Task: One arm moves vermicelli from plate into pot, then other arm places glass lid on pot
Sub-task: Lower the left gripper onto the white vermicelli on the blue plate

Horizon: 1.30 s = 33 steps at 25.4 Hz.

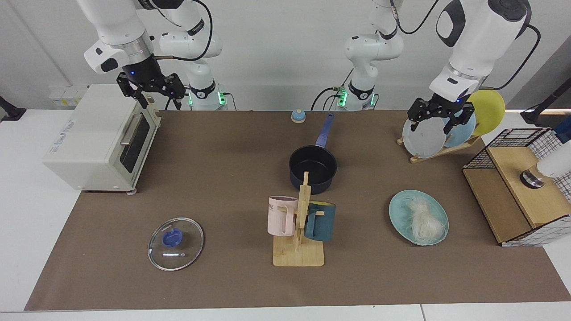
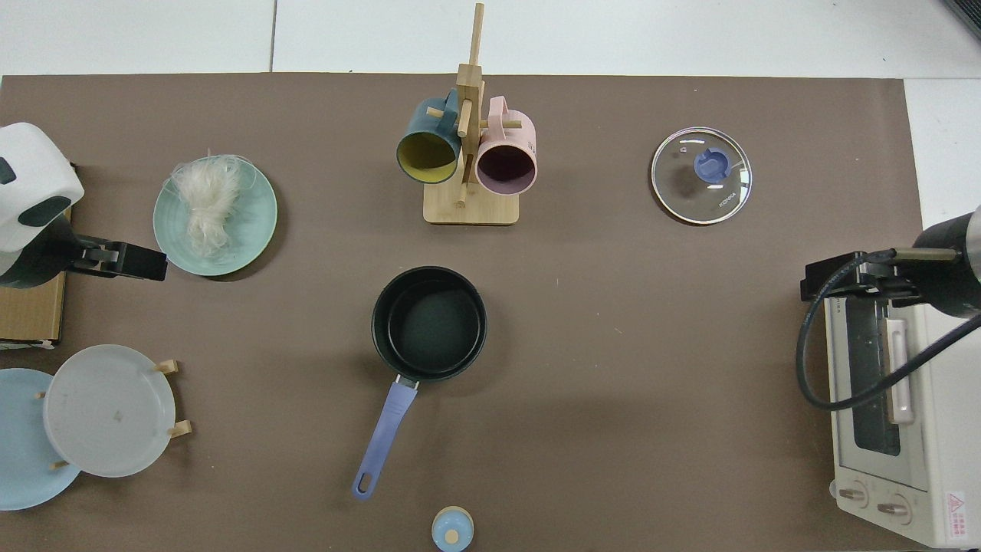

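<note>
Two arms hung above the tabletop [image 1: 223, 178], neither touching anything. The left gripper [image 1: 439, 119] hovered in front of the upright plates in the rack [image 1: 439, 149], its fingers spread apart and holding nothing; from above it sat just beside the teal plate [image 2: 249, 230]. The right gripper [image 1: 151, 91] hung over the toaster oven [image 1: 98, 138] at the opposite end, fingers likewise apart and empty. The vermicelli [image 1: 421, 218] lay in a loose bundle on the teal plate, a few strands trailing over its rim. The pot [image 1: 312, 168] stood near the middle of the tabletop, its inside black and bare, its blue handle pointing toward the arms' bases. Near the end of that handle sat a small blue knob-like object [image 1: 298, 116]. The lid [image 1: 175, 243] lay flat on the tabletop, knob up, well apart from the pot. A wooden mug stand [image 1: 299, 232] with a pink and a dark teal mug stood between the lid and the plate, just in front of the pot in the facing view.
</note>
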Each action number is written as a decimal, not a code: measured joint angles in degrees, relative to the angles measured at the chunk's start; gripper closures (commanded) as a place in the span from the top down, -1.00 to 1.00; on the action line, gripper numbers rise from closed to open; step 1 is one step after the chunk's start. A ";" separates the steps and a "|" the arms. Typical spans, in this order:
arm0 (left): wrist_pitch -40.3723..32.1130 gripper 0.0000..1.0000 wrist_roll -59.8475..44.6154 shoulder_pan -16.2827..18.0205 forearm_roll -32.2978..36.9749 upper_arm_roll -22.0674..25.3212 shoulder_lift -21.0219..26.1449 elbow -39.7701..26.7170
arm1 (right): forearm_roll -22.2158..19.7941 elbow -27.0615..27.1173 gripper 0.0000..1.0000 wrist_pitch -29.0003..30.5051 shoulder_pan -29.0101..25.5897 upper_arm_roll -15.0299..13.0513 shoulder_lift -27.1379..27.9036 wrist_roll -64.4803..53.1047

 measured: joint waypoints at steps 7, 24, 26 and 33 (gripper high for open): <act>-0.21 1.00 0.36 0.00 0.07 0.00 -0.04 0.01 | 0.00 0.00 1.00 0.00 0.00 0.00 0.00 0.00; 5.25 1.00 1.02 0.18 0.10 0.24 1.18 -0.94 | 0.00 0.00 1.00 0.00 0.00 0.00 0.00 0.00; 6.40 1.00 1.02 0.33 0.10 0.25 2.01 -0.91 | 0.00 0.00 1.00 0.00 0.00 0.00 0.00 0.00; 9.41 1.00 1.02 0.92 0.10 0.39 7.73 0.24 | 0.00 0.00 1.00 0.00 0.00 0.00 0.00 0.00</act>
